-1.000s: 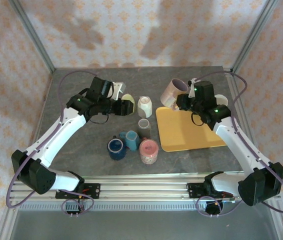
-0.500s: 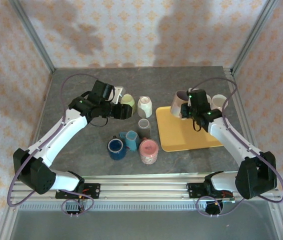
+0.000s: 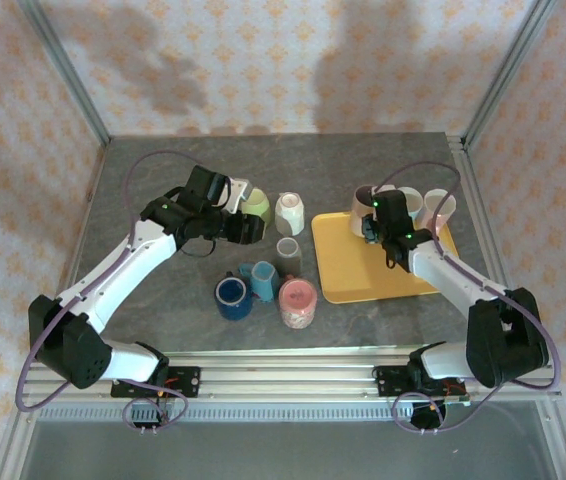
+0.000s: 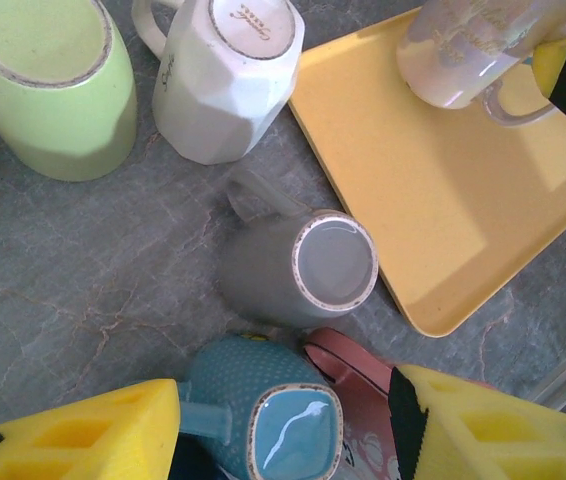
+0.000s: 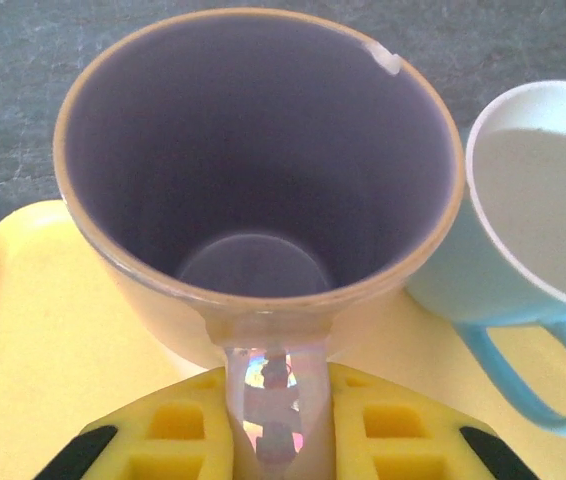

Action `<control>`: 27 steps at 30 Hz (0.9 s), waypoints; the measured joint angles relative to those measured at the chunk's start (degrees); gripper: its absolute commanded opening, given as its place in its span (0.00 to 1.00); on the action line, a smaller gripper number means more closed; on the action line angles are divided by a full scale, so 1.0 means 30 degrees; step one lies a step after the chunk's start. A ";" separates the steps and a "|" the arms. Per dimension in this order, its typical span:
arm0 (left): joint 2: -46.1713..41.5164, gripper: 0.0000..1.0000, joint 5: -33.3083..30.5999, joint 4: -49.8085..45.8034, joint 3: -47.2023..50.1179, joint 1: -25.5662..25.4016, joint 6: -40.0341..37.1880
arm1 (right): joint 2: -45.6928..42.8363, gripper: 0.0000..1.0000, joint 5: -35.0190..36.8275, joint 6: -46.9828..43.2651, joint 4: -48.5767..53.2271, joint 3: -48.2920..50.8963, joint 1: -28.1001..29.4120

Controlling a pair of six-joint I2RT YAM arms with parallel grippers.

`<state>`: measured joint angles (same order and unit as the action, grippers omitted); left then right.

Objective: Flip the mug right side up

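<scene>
Right wrist: purple inside of mug [image 5: 258, 200]

White arms [image 3: 113, 272] with black joints, looping purple cables [image 3: 159, 153] and yellow foam fingers [image 4: 73, 432].

The yellow tray [image 3: 363, 272] is bare over its near half, open from above and from the front. Along its far edge the lavender mug [image 3: 362, 203], a blue mug [image 3: 410, 201] and a pale mug [image 3: 440, 209] stand packed side by side. Just left of the tray a white mug [image 3: 290, 212], a grey mug [image 3: 289, 250] and a pink mug [image 3: 298, 303] crowd the desk [image 3: 263, 160].
</scene>
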<state>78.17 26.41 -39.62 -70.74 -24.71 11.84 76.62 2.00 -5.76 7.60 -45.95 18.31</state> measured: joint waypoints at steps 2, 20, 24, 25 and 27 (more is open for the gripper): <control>-0.0044 0.58 0.0000 0.0022 0.0007 0.0000 -0.0036 | 0.0036 0.00 0.0284 -0.0306 -0.0568 0.0415 0.0000; -0.0561 0.59 -0.0430 0.0131 0.0029 0.0000 -0.0262 | 0.1596 0.18 0.1209 -0.0831 -0.2703 0.0860 -0.0335; -0.0561 0.60 -0.0525 0.0138 0.0029 0.0000 -0.0182 | 0.1625 0.29 0.1209 -0.0896 -0.2849 0.0925 -0.0335; -0.0561 0.60 -0.0532 0.0138 0.0029 0.0000 -0.0109 | 0.1625 0.30 0.1209 -0.0925 -0.2871 0.0962 -0.0342; -0.0561 0.60 -0.0532 0.0138 0.0029 0.0000 -0.0044 | 0.1625 0.32 0.1188 -0.1020 -0.2841 0.1071 -0.0372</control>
<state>76.49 24.82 -39.20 -70.65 -24.71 11.70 81.49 5.56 -8.82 -0.93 -42.74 17.19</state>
